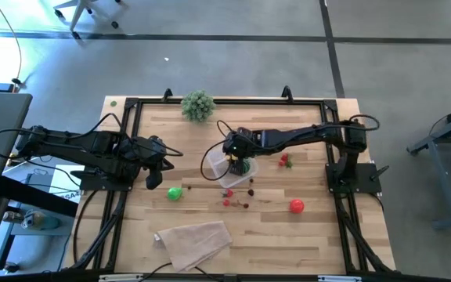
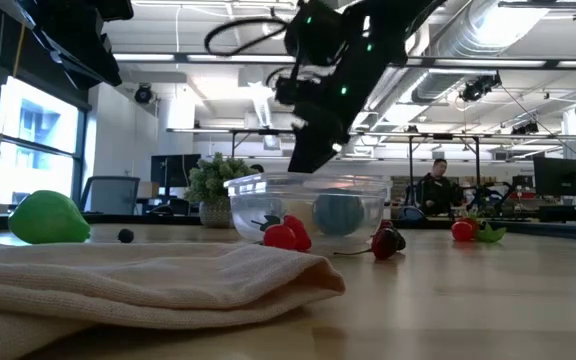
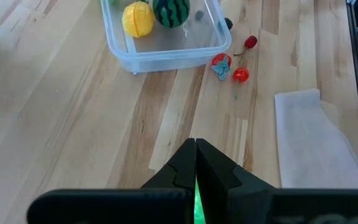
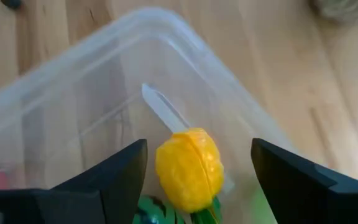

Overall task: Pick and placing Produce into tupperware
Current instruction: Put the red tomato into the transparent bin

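Wooden table [image 1: 304,243] with tupperware [image 1: 219,168], produce [image 1: 296,206], beige cloth [image 1: 196,241].

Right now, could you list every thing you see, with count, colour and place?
tupperware: one, clear, table centre, under right claw.
yellow fruit: one, in tupperware.
watermelon: one, green striped, in tupperware.
green fruit: one, left of tupperware.
red tomato: one, right side.
strawberry: one, red, right of tupperware.
small red pieces: several, beside tupperware.
cloth: one, beige, front.
plant ball: one, pale green, back.
left claw: shut, left side.
right claw: open, over tupperware.
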You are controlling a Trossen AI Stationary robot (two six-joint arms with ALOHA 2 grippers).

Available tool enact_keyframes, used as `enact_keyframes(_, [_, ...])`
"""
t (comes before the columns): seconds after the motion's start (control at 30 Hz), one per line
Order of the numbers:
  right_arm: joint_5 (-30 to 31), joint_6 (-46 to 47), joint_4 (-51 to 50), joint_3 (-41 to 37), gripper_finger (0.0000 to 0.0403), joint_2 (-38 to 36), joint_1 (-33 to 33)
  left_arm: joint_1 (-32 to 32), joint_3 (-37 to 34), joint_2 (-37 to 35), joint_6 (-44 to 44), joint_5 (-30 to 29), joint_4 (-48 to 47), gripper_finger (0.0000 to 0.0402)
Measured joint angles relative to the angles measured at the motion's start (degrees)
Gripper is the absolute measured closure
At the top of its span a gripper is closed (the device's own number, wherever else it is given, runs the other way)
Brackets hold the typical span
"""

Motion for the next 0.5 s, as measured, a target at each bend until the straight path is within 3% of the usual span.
enact_keyframes(0.13, [5.1, 4.7, -3.2, 0.0, 0.0123, -4.9, 1.5, 0.0, 0.0, 0.0, 0.0, 0.0, 0.0, 0.0401])
enact_keyframes(0.5, [22.4, 27.0, -25.7, 0.0, 0.0124, -16.3, 9.6, 0.0, 0.0, 0.0, 0.0, 0.0, 0.0, 0.0401])
